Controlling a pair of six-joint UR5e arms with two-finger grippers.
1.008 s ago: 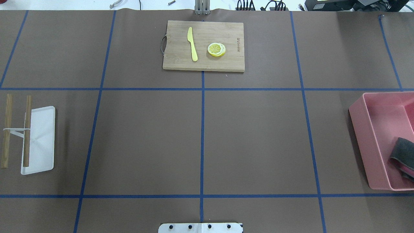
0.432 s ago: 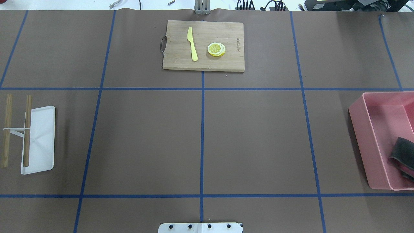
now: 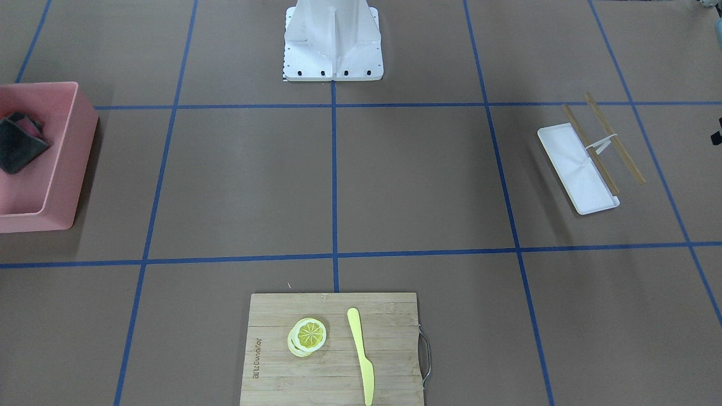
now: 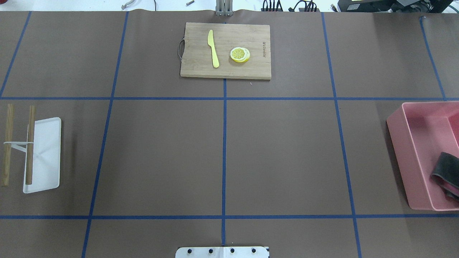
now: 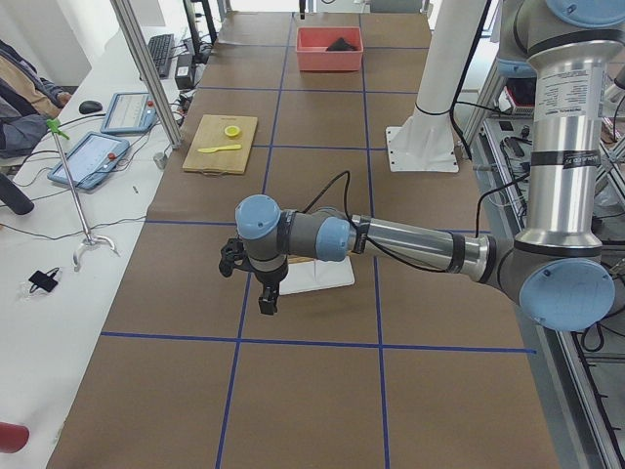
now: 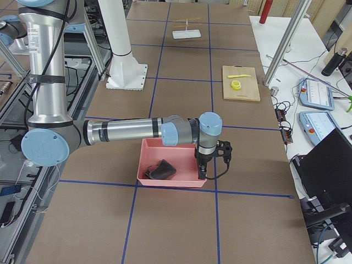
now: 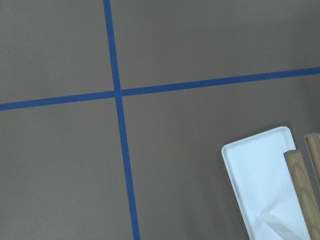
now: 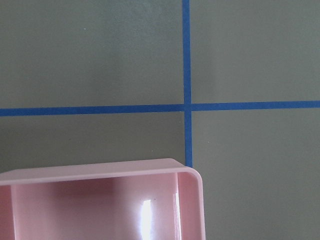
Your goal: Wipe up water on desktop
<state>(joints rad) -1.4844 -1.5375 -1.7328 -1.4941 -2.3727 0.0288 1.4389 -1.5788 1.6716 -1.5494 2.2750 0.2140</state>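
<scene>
The desktop (image 4: 279,154) is a flat matte brown surface crossed by blue tape lines; I see no water on it in any view. A dark grey cloth (image 4: 446,172) lies in a pink bin (image 4: 405,150) at the right edge. My left gripper (image 5: 270,305) shows only in the exterior left view, hanging above the desktop beside a white tray (image 5: 327,274); it is open. My right gripper (image 6: 203,171) shows only in the exterior right view, over the pink bin's (image 6: 165,180) far end; it is open too.
A bamboo cutting board (image 4: 247,70) with a yellow knife (image 4: 213,48) and lemon slices (image 4: 240,55) lies at the far middle. The white tray (image 4: 48,157) with two wooden sticks lies at the left edge. The robot's white base plate (image 4: 222,252) is at the near edge.
</scene>
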